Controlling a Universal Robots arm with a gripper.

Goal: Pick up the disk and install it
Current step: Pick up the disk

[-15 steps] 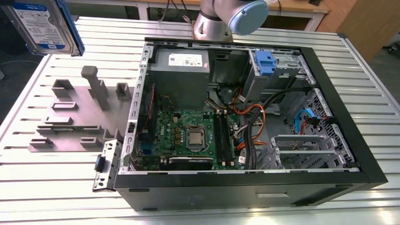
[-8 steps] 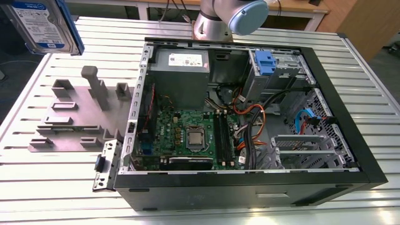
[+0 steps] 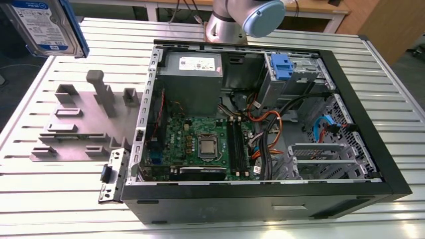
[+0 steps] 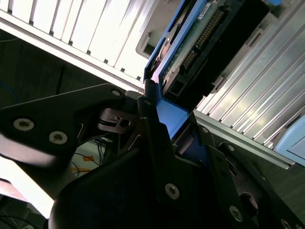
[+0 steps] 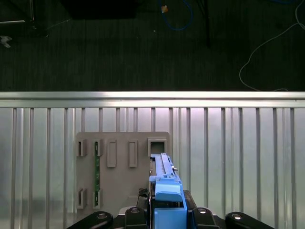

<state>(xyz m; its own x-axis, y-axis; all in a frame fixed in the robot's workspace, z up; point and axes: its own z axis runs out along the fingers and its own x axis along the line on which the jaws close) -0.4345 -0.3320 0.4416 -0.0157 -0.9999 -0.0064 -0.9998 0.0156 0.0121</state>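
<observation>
1. My hand (image 5: 167, 212) was closed on the disk (image 5: 163, 174) — in the first wrist view my fingers pressed on either side of the blue carrier's end.
2. The disk hung edge-on in the air, clear of the tabletop (image 5: 238, 157) and touching nothing but my hand.
3. Under it lay the grey slotted holder (image 5: 121, 191), flat on the tabletop and not far from one long edge, with dark floor beyond that edge.
4. In the exterior view the disk (image 3: 48, 25) showed its white-and-blue label, high above the holder (image 3: 79, 129), toward the tabletop's edge at the exterior view's left.
5. The open computer case (image 3: 265, 206) sat just beside the holder, over the middle of the tabletop — well apart from the disk.
6. In the second wrist view I saw the disk's green circuit board and connector pins past my fingers (image 4: 151, 119).
</observation>
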